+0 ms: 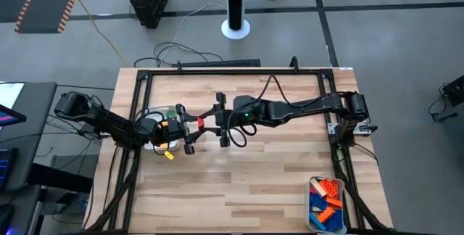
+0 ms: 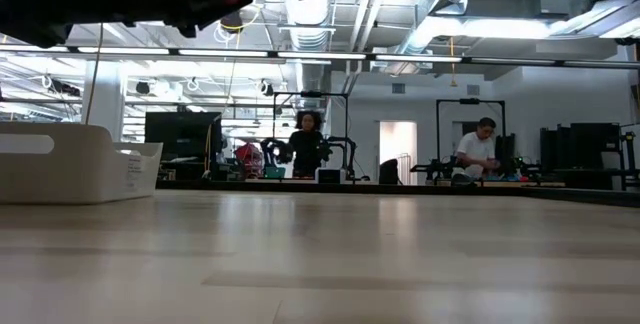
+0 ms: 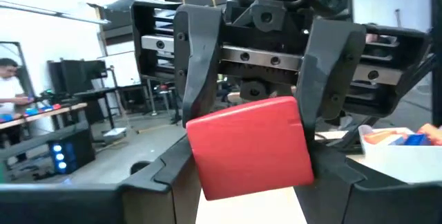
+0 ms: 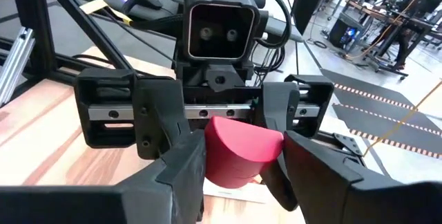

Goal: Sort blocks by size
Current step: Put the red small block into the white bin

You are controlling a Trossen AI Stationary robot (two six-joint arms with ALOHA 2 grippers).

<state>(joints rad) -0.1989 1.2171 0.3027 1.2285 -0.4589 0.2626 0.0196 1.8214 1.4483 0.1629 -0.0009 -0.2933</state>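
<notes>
**Red block held by the left gripper above the table's middle**

The two grippers meet nose to nose over the light wooden table (image 1: 239,184), slightly left of its centre, and a red block with one rounded edge (image 1: 201,122) sits between them. In the left wrist view the red block (image 3: 252,144) sits in the gap between the far pair of dark fingers (image 3: 335,65), which belong to the right gripper (image 3: 259,117), and these stand open around it. The near fingers of the left gripper (image 3: 248,182) flank the block's lower part from either side. In the right wrist view the same block (image 4: 242,151) lies between the right gripper's own fingers, with the left gripper (image 4: 221,117) facing it and its fingers close on either side of the block's far end. Both sets of jaws stand partly open, each about the block's width, and only the left gripper has hold of it; the block hangs clear of the tabletop.

In the high view the left gripper (image 1: 190,126) comes in from the left and the right gripper (image 1: 217,119) from the right. Beneath the left arm sits a white rectangular tray (image 1: 156,112), and a small yellow cable tag shows just near of it. At the near right corner another white tray (image 1: 313,207) holds a heap of orange, blue and red blocks (image 1: 328,200). The low view shows the left tray's side (image 2: 70,164) and two people at benches far behind.
</notes>
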